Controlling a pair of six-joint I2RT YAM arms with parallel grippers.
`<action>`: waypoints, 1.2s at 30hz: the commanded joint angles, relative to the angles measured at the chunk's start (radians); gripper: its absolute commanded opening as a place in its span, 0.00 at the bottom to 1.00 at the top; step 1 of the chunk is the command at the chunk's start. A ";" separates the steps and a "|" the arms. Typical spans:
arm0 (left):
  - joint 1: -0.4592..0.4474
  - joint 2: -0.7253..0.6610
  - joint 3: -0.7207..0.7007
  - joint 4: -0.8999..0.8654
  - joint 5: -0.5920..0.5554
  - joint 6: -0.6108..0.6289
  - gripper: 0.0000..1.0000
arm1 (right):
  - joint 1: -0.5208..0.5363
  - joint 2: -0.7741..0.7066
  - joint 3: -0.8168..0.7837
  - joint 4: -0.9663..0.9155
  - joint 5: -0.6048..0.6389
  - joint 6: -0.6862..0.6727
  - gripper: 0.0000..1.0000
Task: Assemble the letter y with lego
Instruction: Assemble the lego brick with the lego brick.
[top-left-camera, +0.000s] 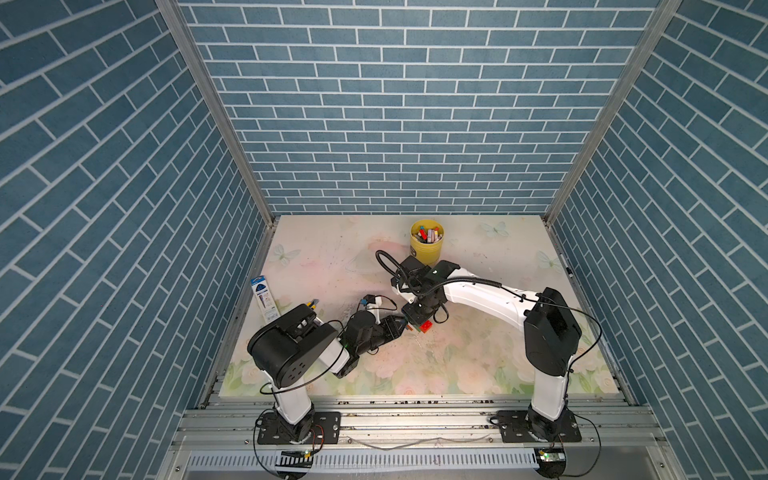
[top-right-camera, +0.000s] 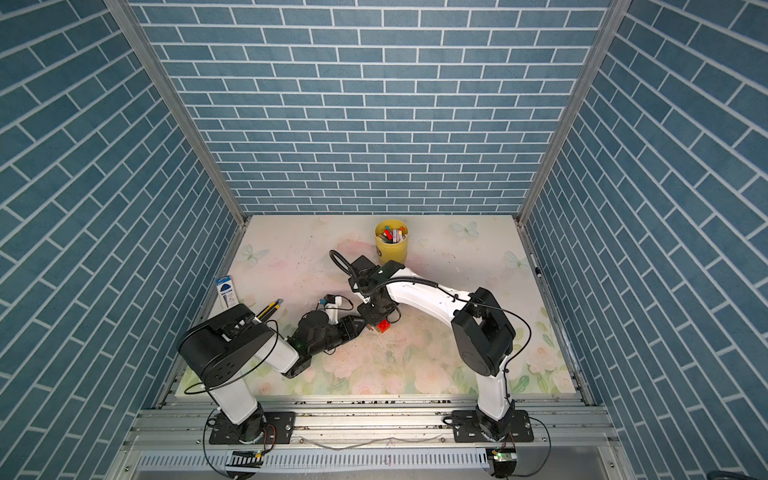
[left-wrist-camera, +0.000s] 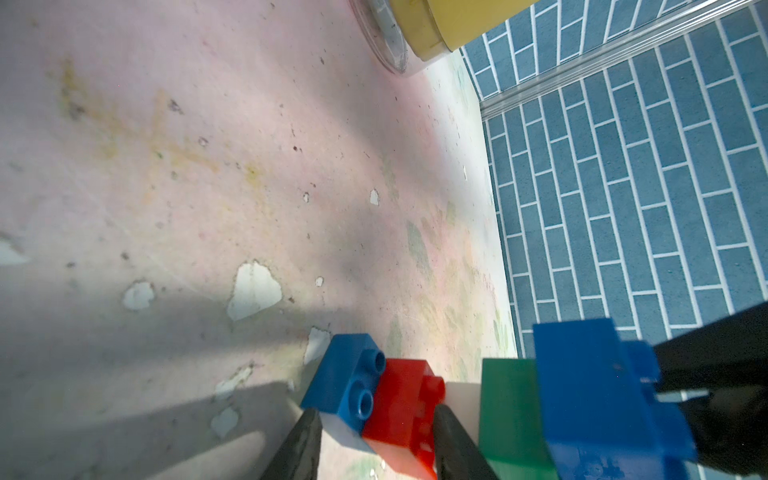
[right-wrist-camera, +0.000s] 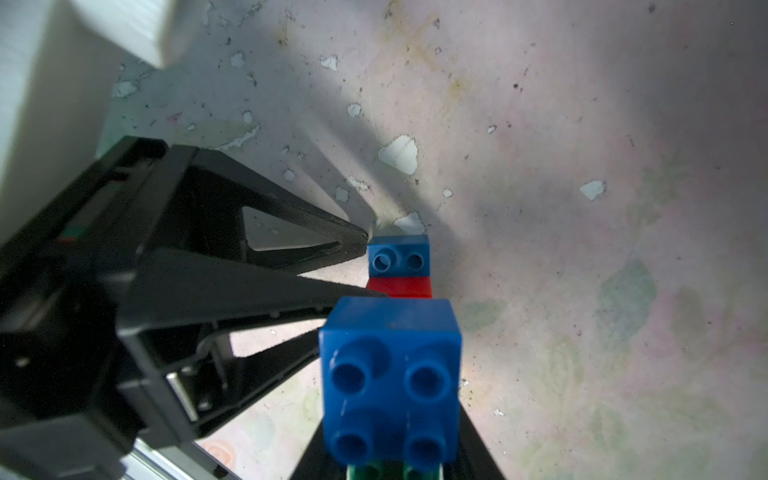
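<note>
join step, lower frame: left claw (left-wrist-camera: 375, 417) pinching red-blue stack (left-wrist-camera: 401, 411), right claw (right-wrist-camera: 392, 469) pinching green-blue stack (right-wrist-camera: 390, 374); next likely align studs, press.

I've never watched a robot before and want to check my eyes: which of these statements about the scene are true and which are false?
1. The yellow cup stands near the back of the table. True.
2. The left gripper hangs open over bare table. False: it is shut on a blue-and-red brick pair.
3. The right gripper holds a blue brick that sits on a green brick. True.
4. The cup is empty. False: coloured sticks fill it.
</note>
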 joint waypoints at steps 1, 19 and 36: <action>0.003 0.065 -0.038 -0.261 -0.046 0.028 0.46 | -0.003 0.042 -0.020 -0.041 -0.047 -0.044 0.20; 0.002 0.063 -0.033 -0.270 -0.045 0.027 0.44 | -0.021 0.068 -0.033 0.013 -0.023 -0.042 0.20; 0.004 0.038 -0.036 -0.259 -0.052 0.022 0.48 | -0.022 0.019 -0.019 -0.008 -0.019 -0.033 0.20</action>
